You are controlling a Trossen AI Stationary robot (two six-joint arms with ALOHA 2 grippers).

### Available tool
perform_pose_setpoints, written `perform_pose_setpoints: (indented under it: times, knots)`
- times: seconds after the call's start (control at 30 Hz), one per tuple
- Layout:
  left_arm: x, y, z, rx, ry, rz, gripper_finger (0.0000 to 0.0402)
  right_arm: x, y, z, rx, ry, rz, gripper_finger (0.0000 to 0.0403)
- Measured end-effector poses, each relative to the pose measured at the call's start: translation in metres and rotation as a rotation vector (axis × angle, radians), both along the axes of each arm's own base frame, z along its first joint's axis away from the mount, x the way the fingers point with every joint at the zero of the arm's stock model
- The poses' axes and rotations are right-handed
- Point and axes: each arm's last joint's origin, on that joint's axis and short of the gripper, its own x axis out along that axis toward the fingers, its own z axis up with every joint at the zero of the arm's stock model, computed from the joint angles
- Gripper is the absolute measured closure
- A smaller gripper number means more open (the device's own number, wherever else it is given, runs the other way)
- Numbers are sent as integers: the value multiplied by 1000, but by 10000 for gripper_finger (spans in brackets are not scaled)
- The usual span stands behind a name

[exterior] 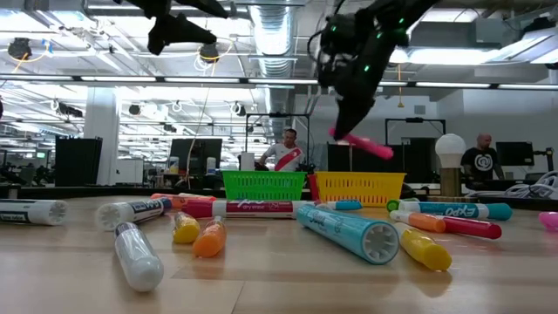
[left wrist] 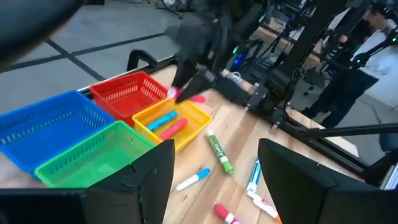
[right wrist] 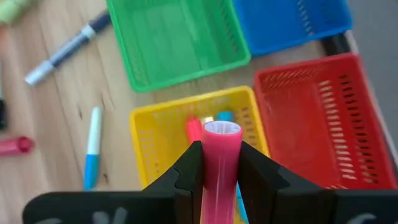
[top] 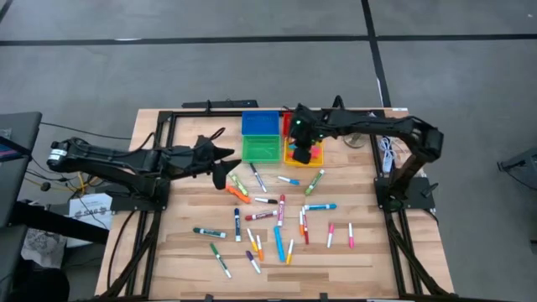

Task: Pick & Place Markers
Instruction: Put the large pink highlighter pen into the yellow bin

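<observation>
Many markers [top: 277, 220] lie loose on the wooden table, in front of four bins. My right gripper [top: 304, 141] hangs over the yellow bin [top: 295, 158], shut on a pink marker [exterior: 364, 146]. The yellow bin [left wrist: 186, 127] holds a blue and a red marker [left wrist: 166, 123]. My left gripper [top: 225, 170] is open and holds nothing. It hovers above the table to the left of the green bin [top: 262, 149], over the nearest loose markers. In the left wrist view its fingers [left wrist: 152, 180] frame a green marker [left wrist: 219, 152] on the wood. My right gripper pinches the pink marker's barrel [right wrist: 220, 171] between its two fingers, coming from above and slanting down. The marker runs out past the fingertips, and its free end [right wrist: 222, 129] points at the yellow bin. It is lifted clear and tilted, touching nothing below [exterior: 375, 149].
The blue bin [top: 260, 123] and the red bin [right wrist: 317, 118] stand behind the green and yellow ones near the table's far edge. A white cable [top: 386, 155] lies by the right arm's base. Bare wood shows at the table's near left. People stand in the room beyond [exterior: 283, 153].
</observation>
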Motion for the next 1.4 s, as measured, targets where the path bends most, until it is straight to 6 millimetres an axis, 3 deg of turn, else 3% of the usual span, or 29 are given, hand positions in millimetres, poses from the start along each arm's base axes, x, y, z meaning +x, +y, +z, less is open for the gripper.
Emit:
perform_pose_setpoints:
  times: [0.27,0.57,0.8,1.17,1.4]
  knots:
    - [-6,-4,-4,19,31,15,174,16,-2,-40,25,104,23,333]
    - [-31,-4,-44,-86,17,82,174,30,-4,-47,28,114,43,332]
    - [-46,-2,-63,-129,-35,104,174,30,-4,-50,44,141,38,331]
    - [-52,-1,-70,-134,-59,98,174,30,-3,-50,50,148,39,326]
    - [-51,-2,-72,-133,-53,97,174,29,-4,-50,59,145,12,271]
